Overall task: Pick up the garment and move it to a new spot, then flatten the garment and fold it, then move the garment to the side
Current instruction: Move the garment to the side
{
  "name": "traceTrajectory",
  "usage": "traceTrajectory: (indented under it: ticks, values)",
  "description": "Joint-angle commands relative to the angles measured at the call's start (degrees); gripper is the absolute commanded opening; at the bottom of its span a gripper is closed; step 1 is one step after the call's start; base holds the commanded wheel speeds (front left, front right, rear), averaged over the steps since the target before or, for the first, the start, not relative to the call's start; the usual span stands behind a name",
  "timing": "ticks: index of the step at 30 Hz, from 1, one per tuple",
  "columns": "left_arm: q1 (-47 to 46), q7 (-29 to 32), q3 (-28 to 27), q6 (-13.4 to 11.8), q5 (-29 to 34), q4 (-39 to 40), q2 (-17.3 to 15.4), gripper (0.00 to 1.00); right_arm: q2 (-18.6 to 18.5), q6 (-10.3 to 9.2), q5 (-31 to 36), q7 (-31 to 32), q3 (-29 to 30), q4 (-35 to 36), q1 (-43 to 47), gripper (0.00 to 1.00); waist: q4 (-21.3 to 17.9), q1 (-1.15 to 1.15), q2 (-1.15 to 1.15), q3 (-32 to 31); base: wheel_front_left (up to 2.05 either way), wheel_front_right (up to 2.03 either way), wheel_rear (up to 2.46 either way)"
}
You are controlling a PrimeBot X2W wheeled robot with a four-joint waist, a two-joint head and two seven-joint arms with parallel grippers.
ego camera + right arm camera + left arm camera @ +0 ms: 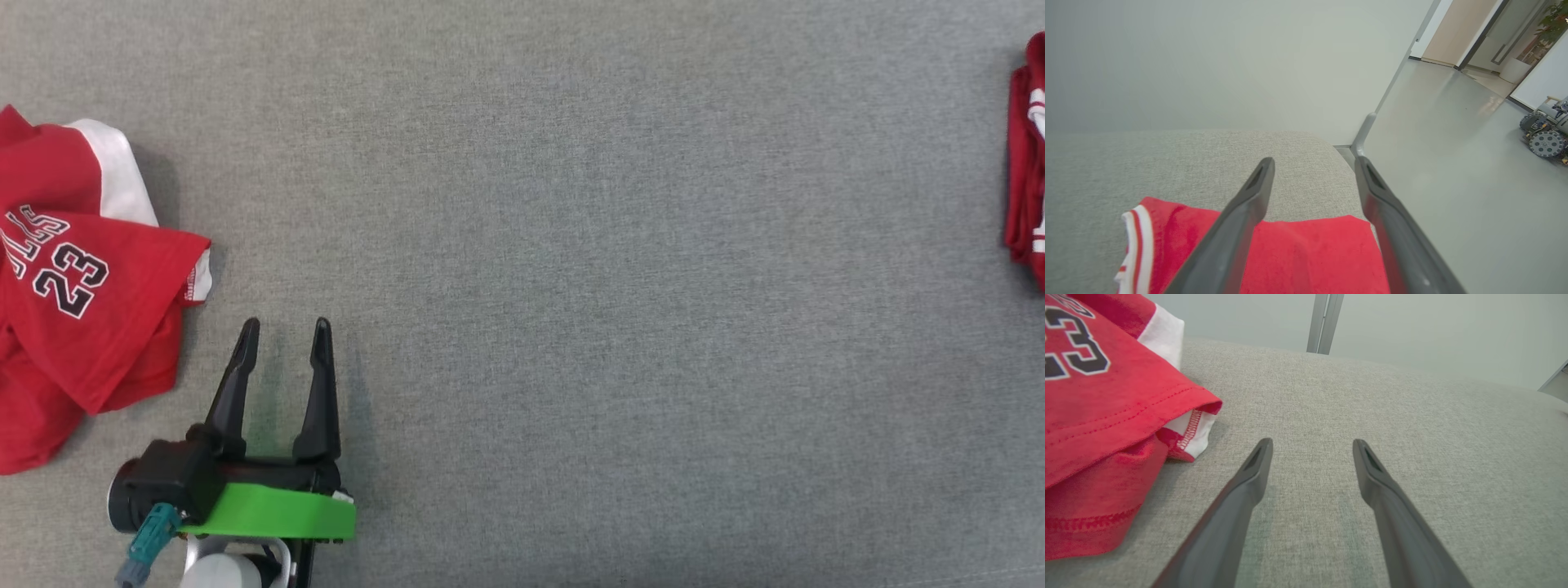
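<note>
Two red-and-white jerseys are lying on the grey fabric worktop (571, 286): a crumpled number-23 jersey (73, 310) at the left edge and a folded jersey (1029, 163) at the right edge, its long axis running left to right. Both pairs of jaws are standing spread, with the left gripper (286, 325) beside the crumpled one and the right gripper (1314, 163) over the folded one.

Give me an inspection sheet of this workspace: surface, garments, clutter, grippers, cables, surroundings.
Surface: grey fabric cushion, flat.
Job's things: crumpled red jersey numbered 23 at the left edge; folded red garment at the far right edge.
Clutter: nothing seen.
Grippers: left gripper open, beside the jersey, apart from it; right gripper open above the folded garment, holding nothing.
Cables: teal plug with its lead at the left wrist.
Surroundings: pale wall, grey floor, wheeled machine near a doorway.
</note>
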State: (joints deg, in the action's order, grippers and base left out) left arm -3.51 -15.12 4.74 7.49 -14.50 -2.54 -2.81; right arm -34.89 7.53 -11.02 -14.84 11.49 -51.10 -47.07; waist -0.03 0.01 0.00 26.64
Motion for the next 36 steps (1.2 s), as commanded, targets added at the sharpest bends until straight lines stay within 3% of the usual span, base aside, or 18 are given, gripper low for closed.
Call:
traceTrajectory:
  ticks: [1, 6, 9, 15, 22, 36]
  values:
    - [1.9, 0.0, -0.3, 0.0, -0.9, -0.7, -0.2, 1.00, 1.7, -0.07, -0.4, -0.3, 0.0, 4.8, 4.3, 1.00, -1.6, -0.01, 0.00, -5.5, 0.00, 0.00, 0.00]
    - [5.8, 0.0, -0.2, -1.0, -2.5, -1.7, -0.2, 1.00, 9.3, -0.07, -0.2, -0.3, 0.1, 24.3, 19.6, 1.00, -2.4, -0.01, 0.00, -12.9, 0.00, 0.00, 0.00]
    - [7.8, 0.0, 0.1, -1.5, -3.2, -2.0, -0.2, 1.00, 15.8, -0.06, 0.4, -0.3, 0.4, 35.4, 29.1, 1.00, -2.3, -0.01, 0.00, -16.7, 0.00, 0.00, 0.00]
    - [10.3, 0.0, 0.3, -1.9, -3.5, -2.8, -0.2, 1.00, 23.2, -0.04, 3.1, -0.4, -3.6, 46.2, 43.8, 1.00, -1.3, -0.01, 0.00, -22.1, 0.00, 0.00, 0.00]
    - [12.7, 0.0, -0.2, -1.7, -3.1, -4.7, -0.2, 1.00, 28.4, -0.05, 5.8, -0.4, -7.1, 48.1, 51.8, 1.00, -1.3, -0.01, 0.00, -26.3, 0.00, 0.00, 0.00]
    - [12.9, 0.0, -1.4, -1.0, -1.6, -8.0, -0.2, 1.00, 31.5, -0.05, 7.0, -0.4, -9.0, 45.9, 54.7, 1.00, -2.5, -0.01, 0.00, -27.7, 0.00, 0.00, 0.00]
